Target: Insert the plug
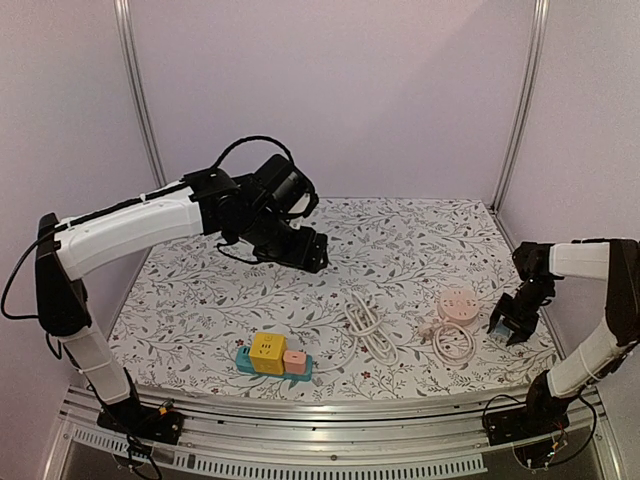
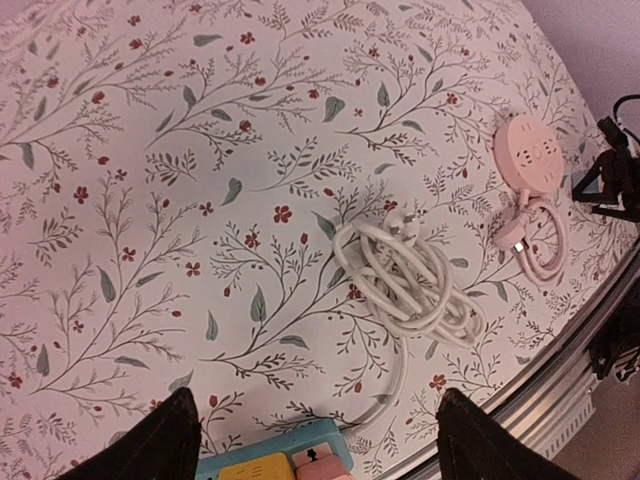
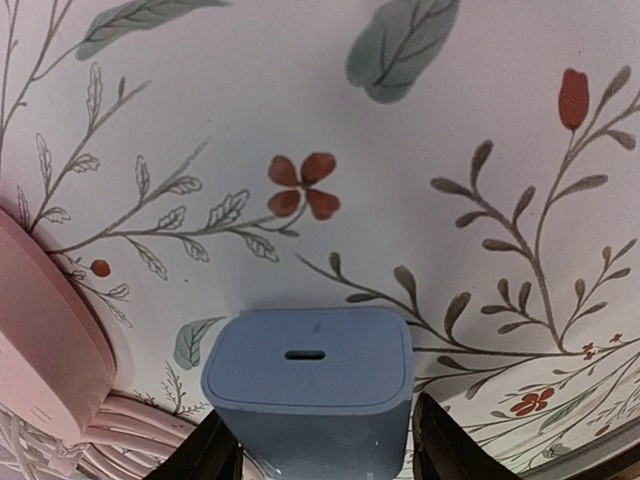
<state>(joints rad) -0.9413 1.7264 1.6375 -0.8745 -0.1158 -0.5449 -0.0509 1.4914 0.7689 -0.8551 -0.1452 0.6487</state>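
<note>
Right gripper: low over the floral-print table cover at the right near side. In the wrist view its two dark fingers stand against opposite sides of the blue-grey charger block, so it is gripping that block. The block is a matte, rounded-corner cuboid. Its upper face is smooth and carries one small oblong slot. It stands on the cover just beside the pink round socket.

Left gripper: raised above the middle of the table. Its dark, tapered fingertips are spread wide with nothing between them.

Pink round socket: a flat disc with a glossy plastic finish. A pink cable lies looped in a coil at its near side.

White cable: a smooth round cord bundled in elongated loops at mid-table, one strand trailing towards the near edge.

Teal power strip: a low rectangular bar near the front edge. It carries a yellow cube and, touching the cube's right side, a smaller pink adapter. It lies well apart from the charger block.
</note>
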